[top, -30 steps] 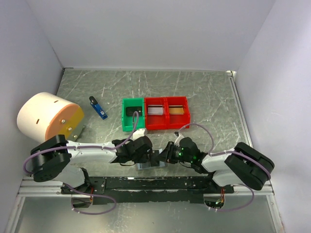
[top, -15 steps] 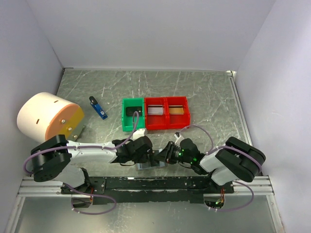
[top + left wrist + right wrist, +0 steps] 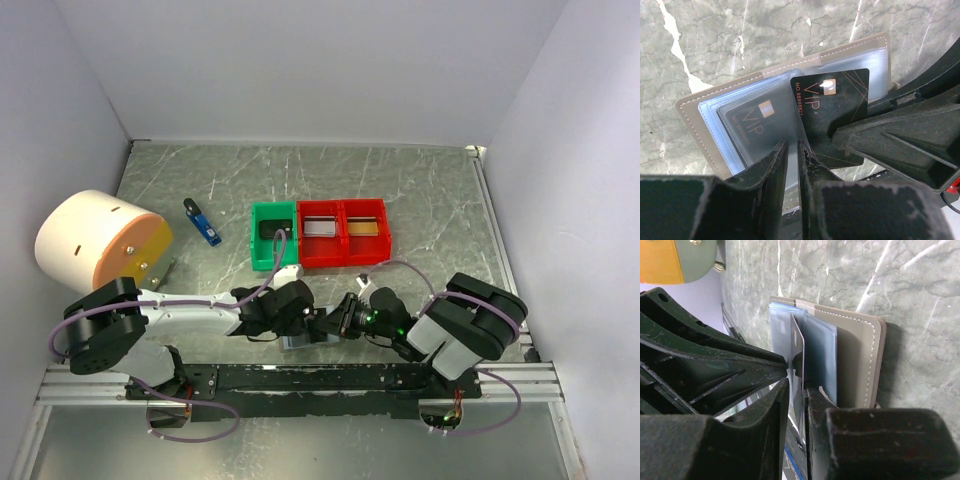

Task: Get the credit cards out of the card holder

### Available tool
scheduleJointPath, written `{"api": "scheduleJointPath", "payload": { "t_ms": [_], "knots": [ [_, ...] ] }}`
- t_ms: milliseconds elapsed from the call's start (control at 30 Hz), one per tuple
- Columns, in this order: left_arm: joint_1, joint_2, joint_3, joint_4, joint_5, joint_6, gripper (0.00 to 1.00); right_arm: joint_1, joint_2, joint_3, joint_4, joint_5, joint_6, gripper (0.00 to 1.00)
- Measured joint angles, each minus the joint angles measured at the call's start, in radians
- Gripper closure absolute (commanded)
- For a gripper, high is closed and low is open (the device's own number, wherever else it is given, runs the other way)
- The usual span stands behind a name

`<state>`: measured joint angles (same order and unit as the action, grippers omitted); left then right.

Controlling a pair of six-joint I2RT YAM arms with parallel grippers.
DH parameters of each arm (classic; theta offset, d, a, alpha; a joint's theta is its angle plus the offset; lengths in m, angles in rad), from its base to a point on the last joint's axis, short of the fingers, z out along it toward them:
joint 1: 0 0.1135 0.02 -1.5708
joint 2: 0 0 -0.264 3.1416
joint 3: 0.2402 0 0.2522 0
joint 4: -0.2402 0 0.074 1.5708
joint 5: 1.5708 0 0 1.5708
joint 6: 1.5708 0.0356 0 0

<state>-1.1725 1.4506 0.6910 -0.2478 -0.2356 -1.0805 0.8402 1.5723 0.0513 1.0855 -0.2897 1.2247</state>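
Observation:
The card holder (image 3: 695, 102) lies open near the table's front edge, grey with stitched borders and pale blue clear sleeves; from above only a sliver of the card holder (image 3: 298, 342) shows between the two grippers. One black VIP credit card (image 3: 757, 125) sits inside a left sleeve. A second black credit card (image 3: 832, 107) sticks partly out of its sleeve. My right gripper (image 3: 797, 385) is shut on the edge of that card (image 3: 798, 352). My left gripper (image 3: 792, 145) is shut on a clear sleeve of the holder. Both grippers meet over it, left gripper (image 3: 303, 322), right gripper (image 3: 336, 324).
A green tray (image 3: 256, 240) and two red trays (image 3: 300, 240) stand side by side mid-table behind the grippers. A small blue-and-black gadget (image 3: 203, 224) lies to their left. A large white and orange cylinder (image 3: 95, 245) fills the left side.
The right arm's elbow has swung left towards the table's middle and its jaws have narrowed onto the card. The left arm and the holder have stayed put.

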Motion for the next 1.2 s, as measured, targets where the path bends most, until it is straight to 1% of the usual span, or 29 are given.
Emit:
{"api": "scheduleJointPath", "payload": {
  "t_ms": [200,367,600,733,967,1033,1200],
  "knots": [
    [0.0,0.0,0.002,-0.004,0.0,0.0,0.74,0.002,0.005,-0.003,0.024,-0.003,0.005,1.0],
    [0.0,0.0,0.006,-0.012,0.0,0.0,0.74,0.002,-0.04,-0.002,-0.018,0.0,-0.013,1.0],
    [0.0,-0.005,0.006,-0.021,-0.002,0.0,0.74,0.003,-0.155,0.011,-0.167,0.024,-0.057,1.0],
    [0.0,-0.013,0.005,-0.031,-0.002,0.0,0.72,0.003,-0.252,0.018,-0.278,0.051,-0.086,1.0],
    [0.0,-0.055,-0.022,-0.041,-0.006,0.0,0.7,0.003,-0.487,0.037,-0.519,0.124,-0.153,1.0],
    [0.0,-0.07,-0.03,-0.044,-0.008,-0.001,0.68,0.003,-0.546,0.043,-0.574,0.139,-0.171,1.0],
    [0.0,-0.107,-0.042,-0.049,-0.008,-0.001,0.61,0.003,-0.618,0.046,-0.636,0.148,-0.2,1.0]
  ]
}}
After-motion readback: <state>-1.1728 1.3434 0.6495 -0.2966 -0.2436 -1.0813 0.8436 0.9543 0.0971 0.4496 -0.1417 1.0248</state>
